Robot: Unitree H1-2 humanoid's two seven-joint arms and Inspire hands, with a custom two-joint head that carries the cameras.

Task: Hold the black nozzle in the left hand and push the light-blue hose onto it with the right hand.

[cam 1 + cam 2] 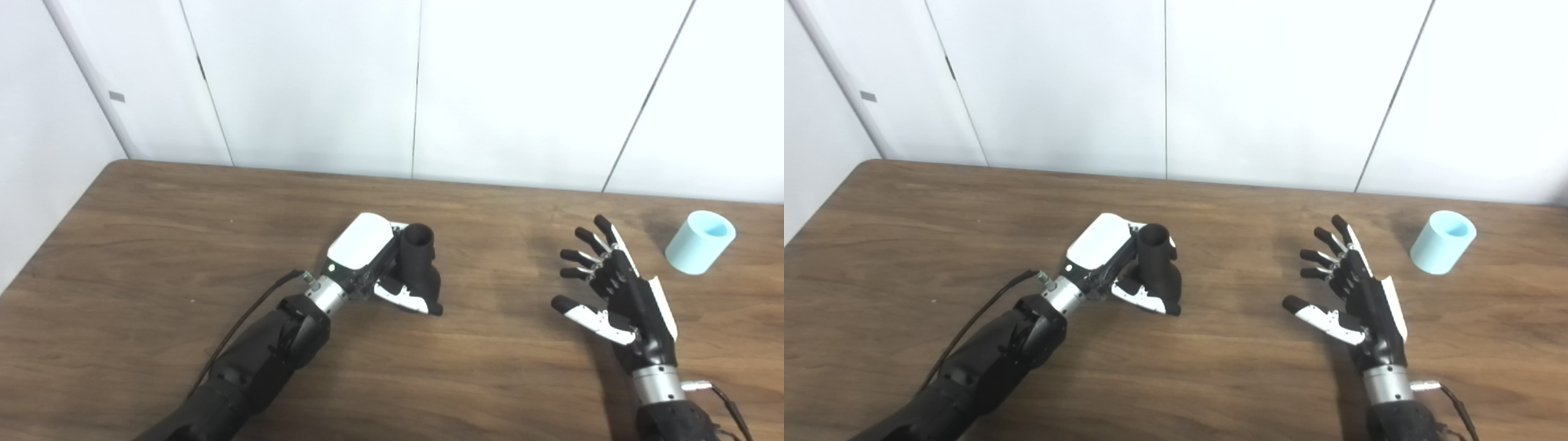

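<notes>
Black nozzle (pixel 420 263) gripped upright by left hand (pixel 373 263) near middle of wooden table (pixel 153 245), round opening faced upward, thumb wrapped across base. Right hand (pixel 618 294) held to right of nozzle, well apart, fingers spread, nothing held. Light-blue hose (pixel 700 242), short tube piece, seen lying tilted on table far right of nozzle, beyond right hand, untouched.

You have the black nozzle (pixel 419 260) upright near the table's middle, its round open mouth facing up and its body widening toward the base. Your light-blue hose (pixel 699 242), a short stubby tube, lies tilted well apart at the far right.
</notes>
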